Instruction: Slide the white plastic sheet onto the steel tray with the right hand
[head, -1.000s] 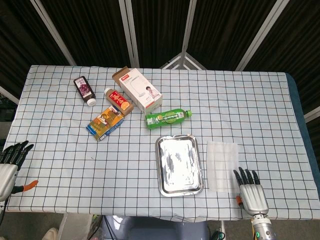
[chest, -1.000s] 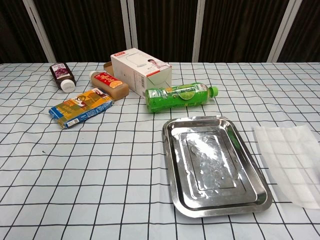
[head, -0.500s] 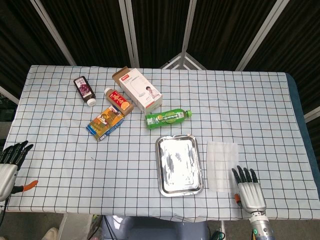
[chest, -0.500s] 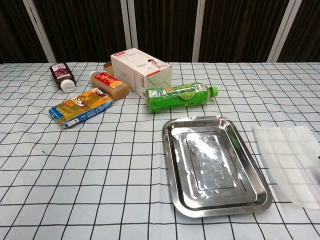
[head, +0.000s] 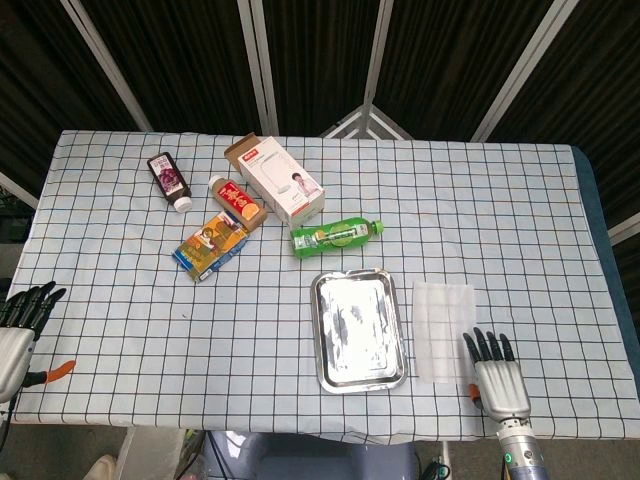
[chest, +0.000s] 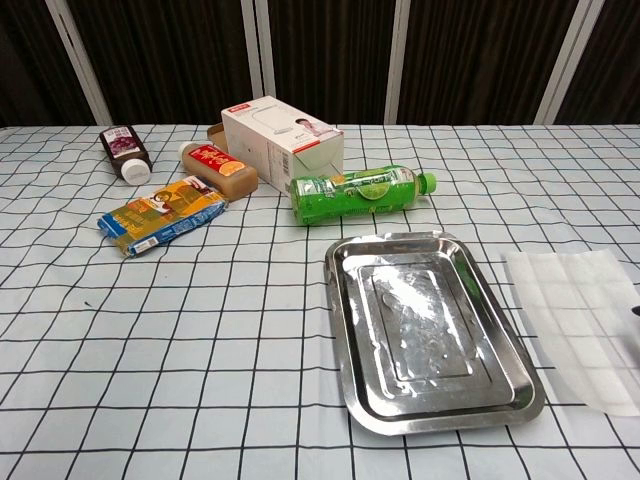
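Note:
The white plastic sheet (head: 443, 316) (chest: 581, 322) lies flat on the checked cloth just right of the steel tray (head: 357, 329) (chest: 432, 328). The tray holds nothing. My right hand (head: 494, 370) is at the table's front edge, just below and right of the sheet's near corner, palm down with fingers spread toward the sheet and nothing in it. Its fingertips lie close to the sheet's edge; contact is unclear. My left hand (head: 20, 322) rests open at the far left edge, holding nothing. The chest view shows only a dark sliver at its right edge.
Behind the tray lie a green bottle (head: 336, 237), a white box (head: 275, 180), a brown bottle (head: 238, 202), a dark bottle (head: 169, 181) and an orange-blue packet (head: 210, 247). Bare cloth spreads right of the sheet.
My right hand has drifted slightly left and away from the table's front edge. The sheet, the tray and my left hand have not moved.

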